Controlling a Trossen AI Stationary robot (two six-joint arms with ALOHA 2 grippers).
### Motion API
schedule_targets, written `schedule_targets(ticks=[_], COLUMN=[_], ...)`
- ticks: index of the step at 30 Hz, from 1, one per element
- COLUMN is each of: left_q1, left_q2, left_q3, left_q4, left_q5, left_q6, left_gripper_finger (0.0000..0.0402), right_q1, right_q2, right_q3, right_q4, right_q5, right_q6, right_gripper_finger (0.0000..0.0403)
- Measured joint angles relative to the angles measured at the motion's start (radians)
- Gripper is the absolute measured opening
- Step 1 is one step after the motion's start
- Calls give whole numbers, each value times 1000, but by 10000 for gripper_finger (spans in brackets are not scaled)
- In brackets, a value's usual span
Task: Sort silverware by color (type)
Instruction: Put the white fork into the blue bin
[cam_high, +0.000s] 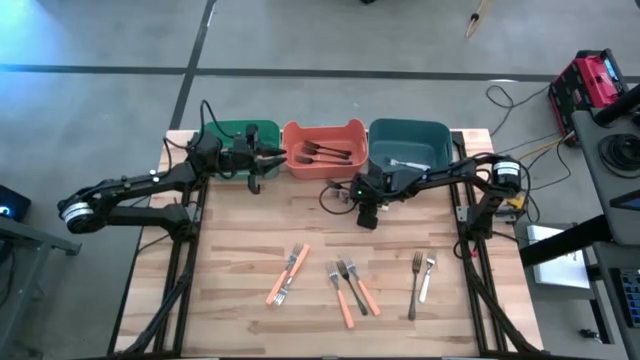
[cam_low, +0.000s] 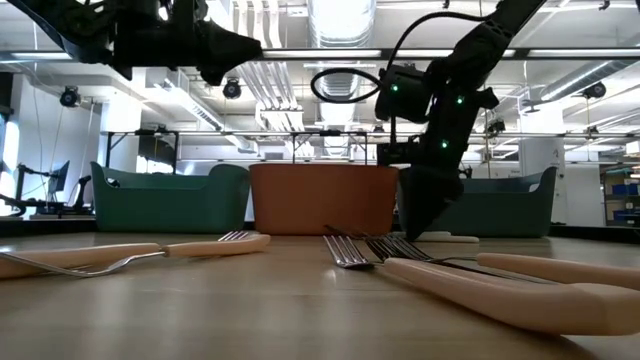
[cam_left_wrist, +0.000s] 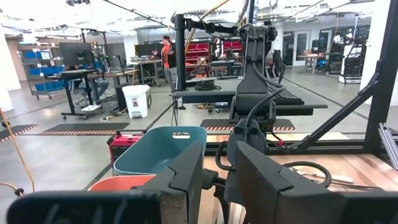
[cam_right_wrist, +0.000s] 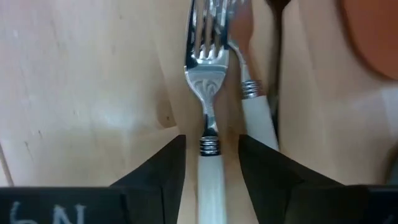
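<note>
Wood tabletop before the bins: your right gripper (cam_right_wrist: 211, 144) straddles a white-handled fork (cam_right_wrist: 204, 78) lying flat, fingers apart, so next close on its handle and lift toward the teal bin (cam_high: 410, 132), while the left gripper (cam_high: 262, 160) is held out sideways, nearly closed, by the green bin (cam_high: 228, 133).

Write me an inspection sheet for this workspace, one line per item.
Surface: wooden table, bare wood around the forks.
Job's things: green bin; orange bin holding dark forks; teal bin holding one pale fork; loose forks in three clusters near the front edge.
Clutter: nothing seen.
Grippers: left gripper nearly closed, where the green and orange bins meet; right gripper open, fingers either side of a pale-handled fork.
Cables: black loop by the right arm; loose cables on the floor.
Surroundings: red equipment; a distant person.
</note>
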Motion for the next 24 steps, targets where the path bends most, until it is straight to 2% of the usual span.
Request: schedule_targets(ticks=[9,17,24], left_q1=[0,0,0], left_q2=[0,0,0], left_q3=[0,0,0], left_q4=[0,2,4], left_q5=[0,0,0], left_q6=[1,1,1], left_gripper_finger=[77,77,77], right_q1=[0,0,1], right_q2=[50,46,18], right_q3=[3,2,24], right_q4=[9,9,-22], right_q5=[-10,-34,-56], right_q6=[12,24,23], right_gripper_finger=[114,26,25])
